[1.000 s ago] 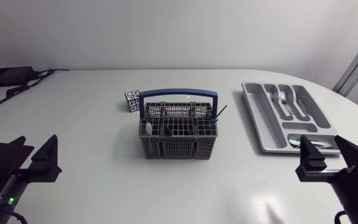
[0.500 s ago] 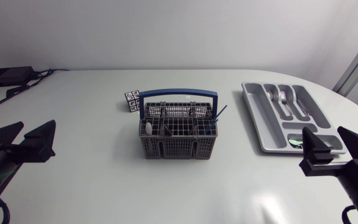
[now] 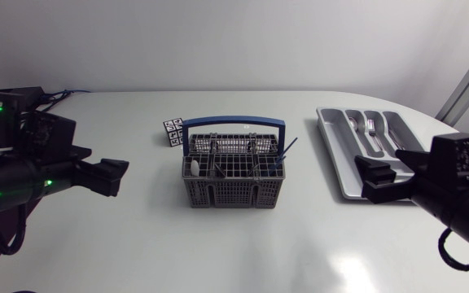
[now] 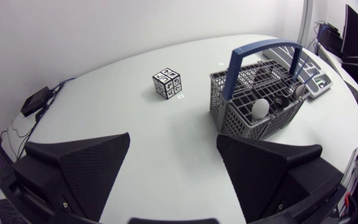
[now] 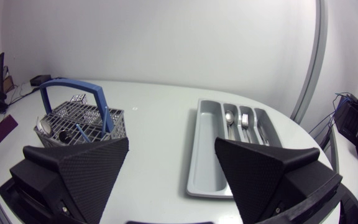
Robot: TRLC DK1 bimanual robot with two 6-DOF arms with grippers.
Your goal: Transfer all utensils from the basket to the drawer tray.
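A grey wire basket (image 3: pixel 234 172) with a blue handle stands mid-table, holding a white-tipped utensil (image 3: pixel 194 168), a blue-handled one (image 3: pixel 285 153) and darker pieces. The grey drawer tray (image 3: pixel 339 148) lies to its right with a spoon (image 3: pixel 357 125) and a fork (image 3: pixel 371 129) in its slots. My left gripper (image 3: pixel 108 173) hangs open to the left of the basket, pointing at it. In the left wrist view the basket (image 4: pixel 260 102) is ahead of the open, empty gripper (image 4: pixel 173 168). My right gripper (image 3: pixel 366 179) is open over the tray's near end. The tray (image 5: pixel 207 149) lies ahead of it (image 5: pixel 171 168).
A small cube with black-and-white markers (image 3: pixel 173 132) sits just behind the basket's left corner; in the left wrist view the cube (image 4: pixel 168 83) is beyond the gripper. A black box with cables (image 3: pixel 10 98) lies at the far left corner.
Both arms have swung up and inward from the front corners. The left gripper came right toward the basket, and the right came left over the tray's near end. Both stayed open.
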